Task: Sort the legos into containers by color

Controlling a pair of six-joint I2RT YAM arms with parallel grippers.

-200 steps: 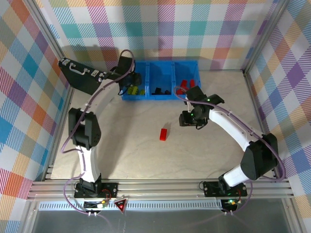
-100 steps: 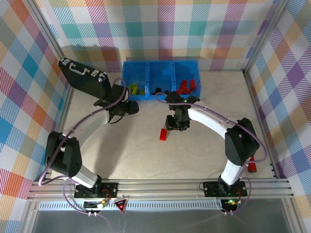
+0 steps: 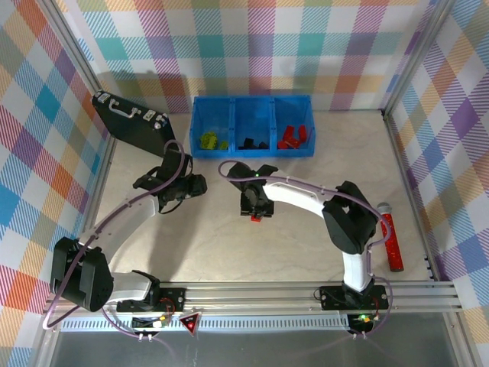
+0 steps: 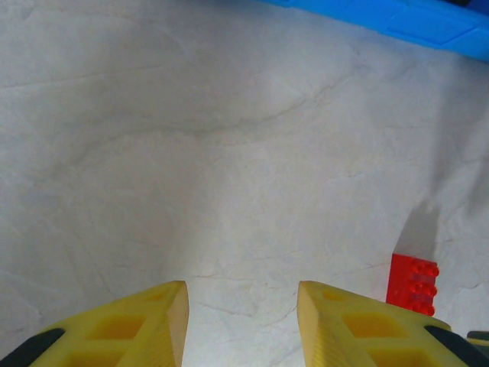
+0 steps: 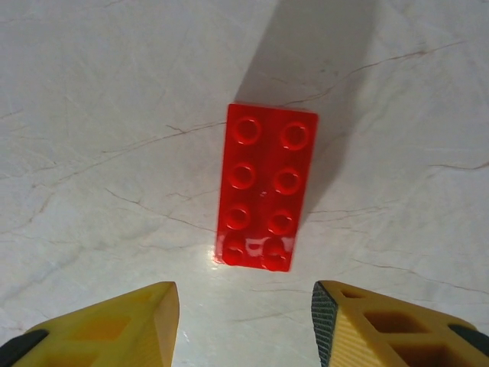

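Right gripper (image 5: pixel 243 306) is hovering with fingers (image 5: pixel 114 325) spread, empty. Red brick (image 5: pixel 266 187) is lying flat on table (image 5: pixel 92 115) at its 12 o'clock, long axis roughly 12–6. Left gripper (image 4: pixel 241 306), also spread, is apparently sitting farther away.

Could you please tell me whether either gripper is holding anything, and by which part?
Nothing is held. The right gripper is open, not touching the red brick lying on the table; the left gripper is open too.

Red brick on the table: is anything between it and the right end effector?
Nothing visible. The red brick lies studs up on the table, just ahead of the open right end effector, in line with its gap.
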